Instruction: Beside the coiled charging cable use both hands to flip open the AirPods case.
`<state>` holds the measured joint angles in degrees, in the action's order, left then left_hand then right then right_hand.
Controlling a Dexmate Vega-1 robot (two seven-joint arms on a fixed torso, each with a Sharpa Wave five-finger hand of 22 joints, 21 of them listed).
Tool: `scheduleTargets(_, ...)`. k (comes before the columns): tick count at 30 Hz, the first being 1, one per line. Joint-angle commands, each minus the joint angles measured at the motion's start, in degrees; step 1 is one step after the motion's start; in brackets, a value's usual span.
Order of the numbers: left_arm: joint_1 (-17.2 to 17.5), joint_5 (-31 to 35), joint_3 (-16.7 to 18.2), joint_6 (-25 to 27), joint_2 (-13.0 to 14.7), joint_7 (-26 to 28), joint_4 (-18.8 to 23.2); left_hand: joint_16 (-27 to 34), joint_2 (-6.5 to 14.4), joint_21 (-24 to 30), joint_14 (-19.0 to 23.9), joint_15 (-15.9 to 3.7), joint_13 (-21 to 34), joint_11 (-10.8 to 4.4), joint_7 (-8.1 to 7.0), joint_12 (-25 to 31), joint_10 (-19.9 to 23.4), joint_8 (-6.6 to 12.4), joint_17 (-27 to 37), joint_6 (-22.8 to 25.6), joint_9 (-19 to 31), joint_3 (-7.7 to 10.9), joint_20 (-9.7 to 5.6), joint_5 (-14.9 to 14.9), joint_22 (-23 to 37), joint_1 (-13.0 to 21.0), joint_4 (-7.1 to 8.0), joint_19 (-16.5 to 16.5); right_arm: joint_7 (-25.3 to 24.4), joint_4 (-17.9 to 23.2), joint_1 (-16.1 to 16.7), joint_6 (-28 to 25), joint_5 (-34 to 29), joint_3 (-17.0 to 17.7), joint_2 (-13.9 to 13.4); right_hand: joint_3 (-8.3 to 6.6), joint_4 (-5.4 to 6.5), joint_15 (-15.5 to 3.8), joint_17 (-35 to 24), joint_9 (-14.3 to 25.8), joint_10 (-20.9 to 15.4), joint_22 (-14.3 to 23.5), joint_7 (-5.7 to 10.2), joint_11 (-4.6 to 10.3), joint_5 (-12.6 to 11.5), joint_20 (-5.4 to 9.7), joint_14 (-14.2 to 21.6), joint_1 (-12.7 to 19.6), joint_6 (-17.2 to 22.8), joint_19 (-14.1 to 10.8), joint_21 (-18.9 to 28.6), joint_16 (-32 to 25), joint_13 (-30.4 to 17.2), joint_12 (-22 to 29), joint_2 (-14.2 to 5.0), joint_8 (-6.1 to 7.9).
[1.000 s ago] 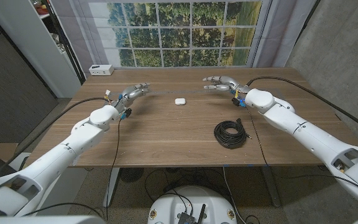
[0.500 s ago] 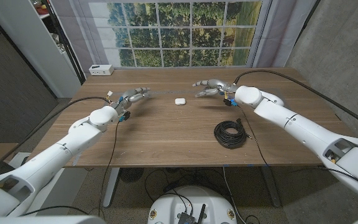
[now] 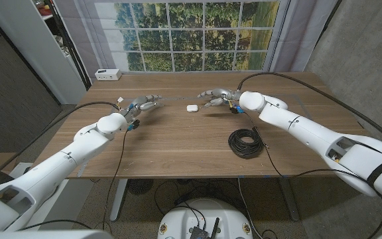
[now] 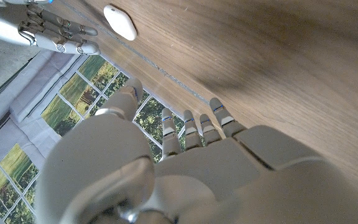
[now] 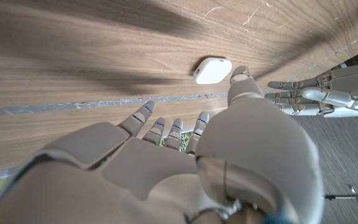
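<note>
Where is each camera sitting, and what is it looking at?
Head view: sits up on the robot's head, looking down at the table; both arms show, with the left robot hand, the right robot hand, the earbud case and the coiled cable.
Left wrist view: sits behind the left robot hand, facing the earbud case.
Right wrist view: sits behind the right robot hand, facing the earbud case.
All three share the case.

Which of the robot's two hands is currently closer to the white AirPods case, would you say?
The right hand: it nearly reaches the AirPods case, while the left hand hangs farther off.
</note>
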<state>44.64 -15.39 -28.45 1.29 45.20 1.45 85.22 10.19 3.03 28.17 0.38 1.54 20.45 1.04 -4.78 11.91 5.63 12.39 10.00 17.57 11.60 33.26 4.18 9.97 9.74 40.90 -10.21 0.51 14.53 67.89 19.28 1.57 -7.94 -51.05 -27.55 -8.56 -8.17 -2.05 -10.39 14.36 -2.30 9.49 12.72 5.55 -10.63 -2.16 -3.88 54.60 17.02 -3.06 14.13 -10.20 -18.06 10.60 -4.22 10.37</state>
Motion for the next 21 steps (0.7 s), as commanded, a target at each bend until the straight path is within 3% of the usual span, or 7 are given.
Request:
scheduleTargets(1,0.1,1.1,-0.6,2.1,0.1,0.6,1.7,0.3,0.0,-0.3,-0.3,0.12,0.2,0.06,-0.01,0.5,0.0,0.54,0.1,0.9,0.3,-0.44,0.06,-0.1,0.3,1.0,0.04,-0.1,1.3,-10.2,-4.5,3.2,-2.9,-3.7,5.1,-0.17,-0.30,-5.68,-0.2,-0.2,0.9,0.1,-0.12,0.10,-0.2,-0.06,-1.0,0.8,-0.7,0.5,-0.5,-0.3,0.1,0.1,-0.14,0.00)
scheduleTargets(21,0.9,1.7,-0.7,4.9,0.7,1.3,4.5,0.4,-0.1,-0.9,-0.5,0.09,0.0,0.10,0.26,0.8,-0.2,0.56,0.2,1.5,0.4,-1.27,0.06,-0.2,0.4,1.6,0.40,0.2,1.2,-35.8,-13.0,12.7,-1.9,-8.1,16.5,-0.35,-0.40,-5.24,-0.2,-0.8,2.0,0.1,-0.14,-0.04,-0.2,-0.23,-1.9,1.1,-2.1,0.7,-1.4,-0.4,0.4,0.3,-0.10,-0.01)
